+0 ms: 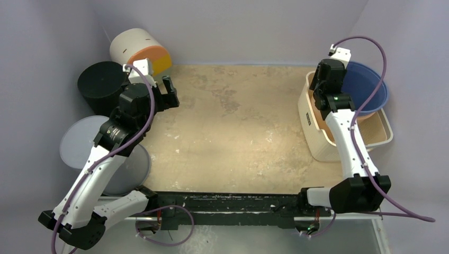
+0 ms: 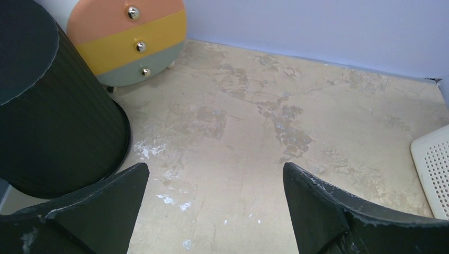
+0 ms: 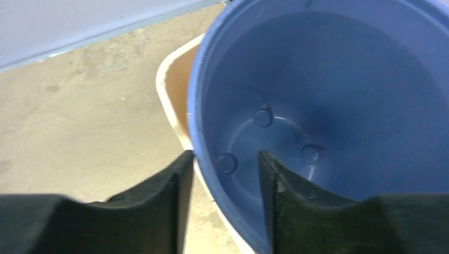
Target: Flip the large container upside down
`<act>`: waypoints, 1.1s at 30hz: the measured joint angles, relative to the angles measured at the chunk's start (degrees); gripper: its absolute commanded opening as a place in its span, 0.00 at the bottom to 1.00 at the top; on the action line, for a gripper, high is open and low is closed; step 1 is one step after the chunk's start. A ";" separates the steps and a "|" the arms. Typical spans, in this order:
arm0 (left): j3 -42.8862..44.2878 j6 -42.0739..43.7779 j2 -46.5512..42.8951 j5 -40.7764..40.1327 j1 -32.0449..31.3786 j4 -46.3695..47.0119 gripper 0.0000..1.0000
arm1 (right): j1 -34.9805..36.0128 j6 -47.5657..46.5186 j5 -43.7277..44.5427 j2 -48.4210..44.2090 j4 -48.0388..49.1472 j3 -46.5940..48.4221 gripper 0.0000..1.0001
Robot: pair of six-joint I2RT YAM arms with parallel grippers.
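Fingers [image 3: 159, 201] of the right gripper [image 3: 225, 156] stand parted astride the blue container [image 3: 328, 79] rim, not clamped. Container rests mouth-up in the cream basket [image 1: 313, 132]. Left gripper [image 2: 214, 166] spread wide, empty.

Even, diffuse light from overhead; moderately bright, shadows faint and soft-edged. Tan tabletop [image 1: 238, 137] palest near its middle, lavender walls [image 1: 233, 26] dimmer toward the corners. Overhead view sharp throughout. Left wrist view crisp on the tabletop stains; black ribbed bin [image 2: 58, 127] nearly featureless in its own shade. Right wrist view softer: blue bucket [image 3: 339, 95] interior deepening to darker blue on its right side, fingers [image 3: 153, 206] of the right gripper [image 3: 225, 156] blurred, close to the lens.
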 measured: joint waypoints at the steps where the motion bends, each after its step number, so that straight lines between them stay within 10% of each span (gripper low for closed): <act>1: -0.11 0.00 -0.04 0.00 0.00 0.13 0.95 | 0.00 -0.09 -0.37 0.00 0.04 -0.04 0.43; 8: -0.85 -0.37 -0.20 0.00 0.00 0.22 0.94 | -0.04 0.00 -2.08 0.00 1.09 -1.79 0.41; 15: -0.87 -0.76 -0.55 -0.02 0.00 0.22 0.94 | -0.17 -0.61 -4.20 0.02 1.84 -1.92 0.00; 33: -1.81 -0.83 -2.03 -0.28 0.00 0.37 0.94 | -0.96 -1.81 1.01 -0.15 -6.51 6.82 0.00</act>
